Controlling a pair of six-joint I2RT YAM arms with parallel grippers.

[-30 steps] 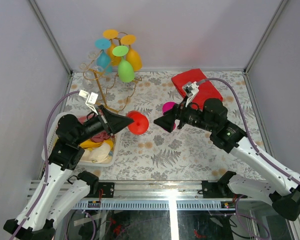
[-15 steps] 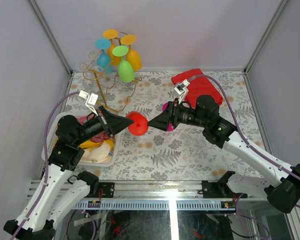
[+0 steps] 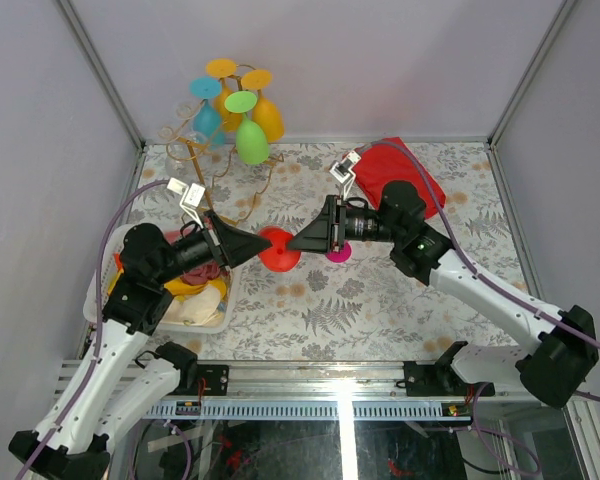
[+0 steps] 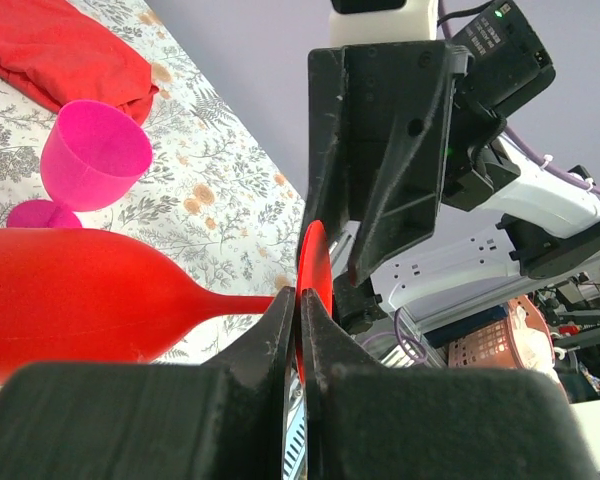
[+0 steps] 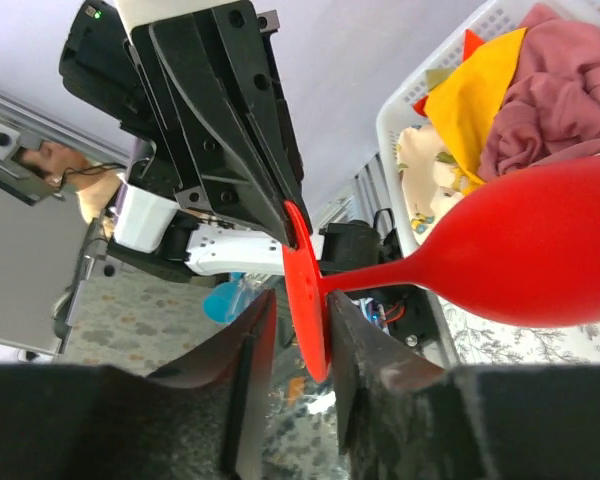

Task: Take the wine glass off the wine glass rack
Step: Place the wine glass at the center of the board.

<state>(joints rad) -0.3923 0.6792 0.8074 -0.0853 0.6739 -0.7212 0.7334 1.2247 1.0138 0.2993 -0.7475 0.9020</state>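
A red wine glass (image 3: 278,247) hangs upside down in the air between the two arms, clear of the gold wire wine glass rack (image 3: 194,160). My left gripper (image 3: 263,243) is shut on the rim of its round foot (image 4: 315,262), with the bowl (image 4: 70,300) hanging below. My right gripper (image 3: 293,244) faces it from the other side. Its jaws straddle the same foot (image 5: 305,300): one finger is against the disc by the stem, the other stands a little off it.
Green (image 3: 251,141), orange (image 3: 268,118) and blue (image 3: 206,120) glasses hang upside down on the rack at the back left. A pink glass (image 3: 338,251) stands on the table under the right arm. A red cloth (image 3: 405,172) lies back right. A white basket (image 3: 226,290) of cloths sits front left.
My right gripper has moved left to the red glass's foot and its jaws have narrowed around it. The left gripper has kept its hold, shifting only slightly.
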